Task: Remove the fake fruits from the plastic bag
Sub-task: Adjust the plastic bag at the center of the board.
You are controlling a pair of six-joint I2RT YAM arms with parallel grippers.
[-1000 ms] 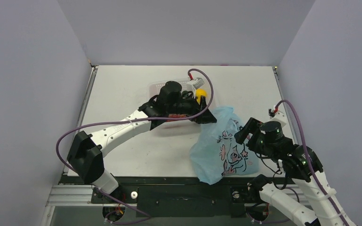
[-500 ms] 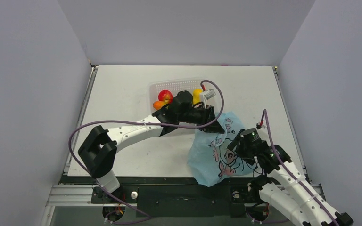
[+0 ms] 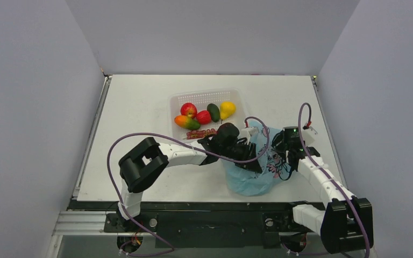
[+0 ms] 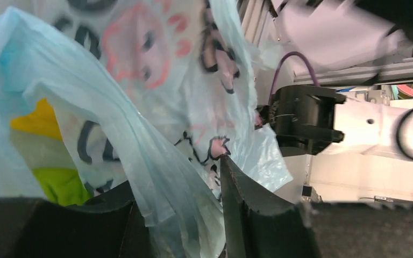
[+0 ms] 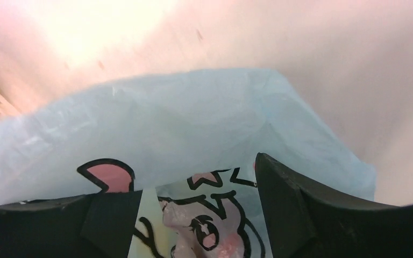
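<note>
The light blue plastic bag (image 3: 255, 177) with pink-and-black prints lies crumpled at the near right. My left gripper (image 3: 249, 160) is pushed into its left side. In the left wrist view the left gripper (image 4: 177, 177) is mostly closed with a fold of the bag (image 4: 156, 161) between its fingers. A yellow shape (image 4: 37, 121) and a green shape (image 4: 59, 185) show through the film. My right gripper (image 3: 286, 150) is at the bag's right edge. In the right wrist view the right gripper (image 5: 196, 177) is open over the printed film (image 5: 193, 123). A red apple (image 3: 188, 109) and a mango (image 3: 185, 122) lie in the basket.
The white perforated basket (image 3: 204, 94) stands just behind the bag. It also holds a dark green avocado (image 3: 213, 112), a yellow pear (image 3: 227, 109), a small red fruit (image 3: 203, 117) and a grape bunch (image 3: 201, 133). The left arm's cable loops over the table beside the bag.
My left gripper has moved from the basket rightward and nearer, into the bag. My right gripper has swung in to the bag's right edge. The bag has bunched up.
</note>
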